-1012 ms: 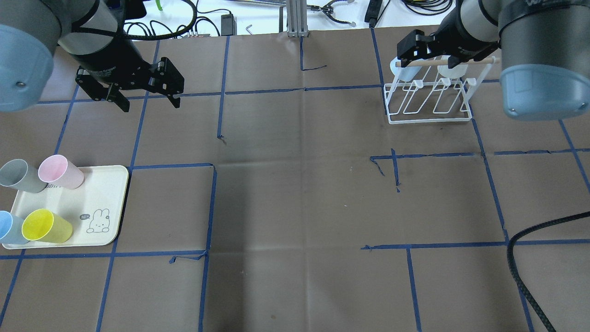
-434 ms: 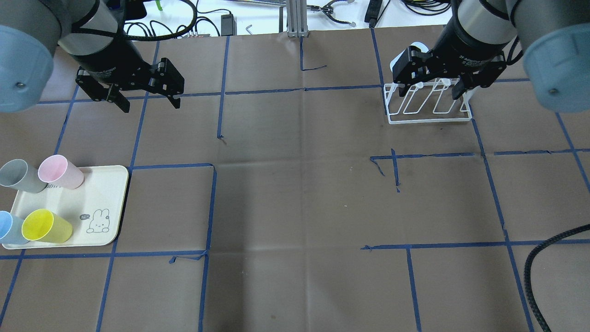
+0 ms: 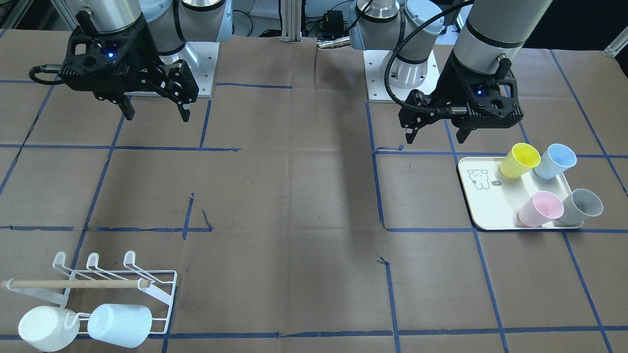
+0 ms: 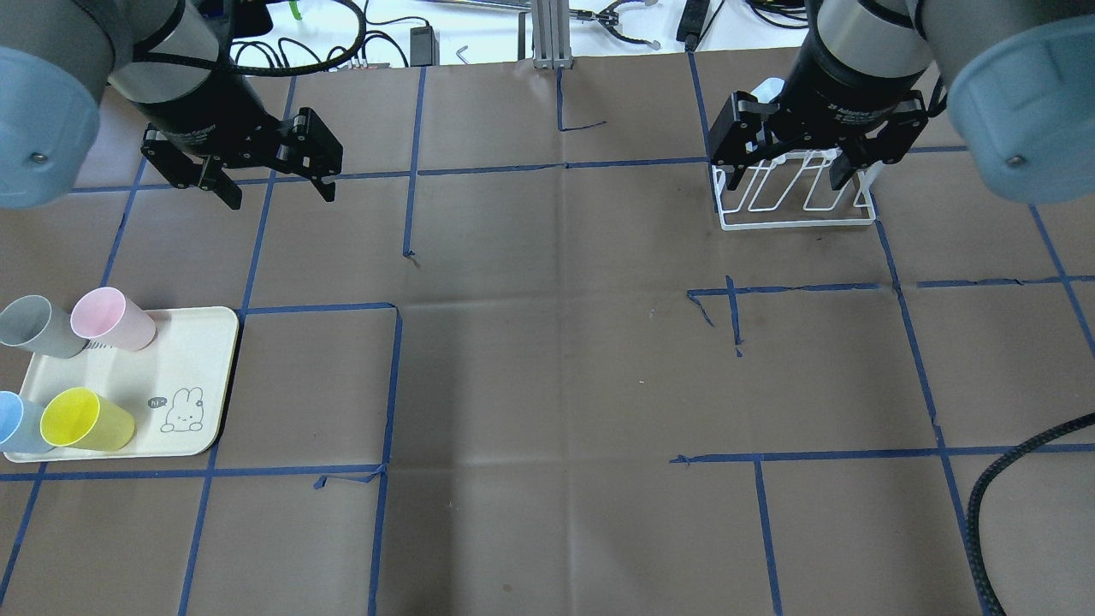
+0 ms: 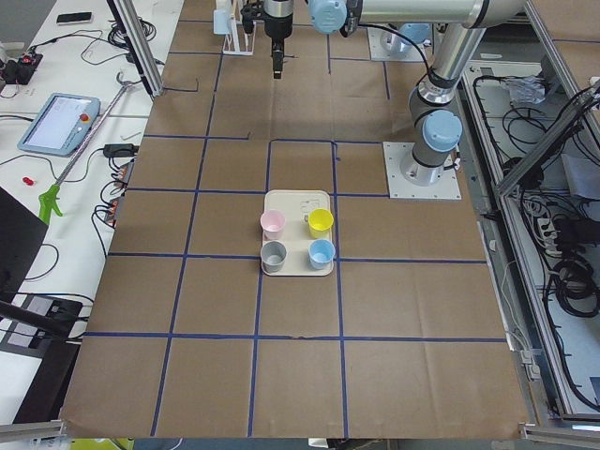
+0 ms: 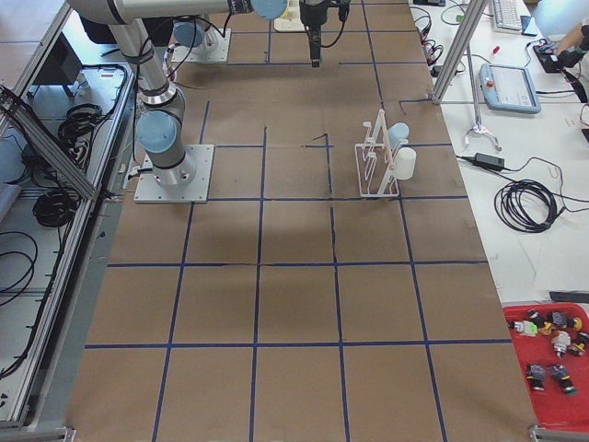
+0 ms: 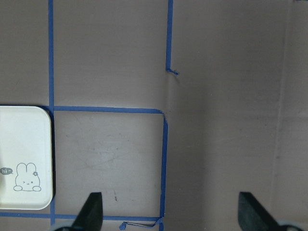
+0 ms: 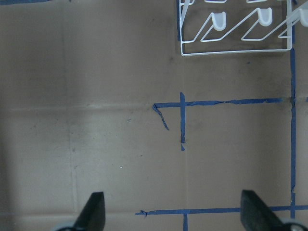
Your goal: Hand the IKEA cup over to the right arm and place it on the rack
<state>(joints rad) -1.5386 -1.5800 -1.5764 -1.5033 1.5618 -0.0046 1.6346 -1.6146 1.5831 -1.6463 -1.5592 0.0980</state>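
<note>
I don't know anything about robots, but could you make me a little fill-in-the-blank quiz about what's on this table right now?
1. The cream tray holds ___ coloured cups.
2. The white wire rack carries ___ pale cups.
3. The left gripper and the right gripper both have their jaws ___, with nothing between them.
4. The little animal drawn on the tray is a ___.

Missing words: four; two; open; rabbit.

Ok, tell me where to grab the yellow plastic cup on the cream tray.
Take the yellow plastic cup by its rim from above: it stands upright, mouth open, so one finger fits inside. Outer finger probably on the bunny-print side of the cream tray; the pale blue cup crowds the other.
</note>
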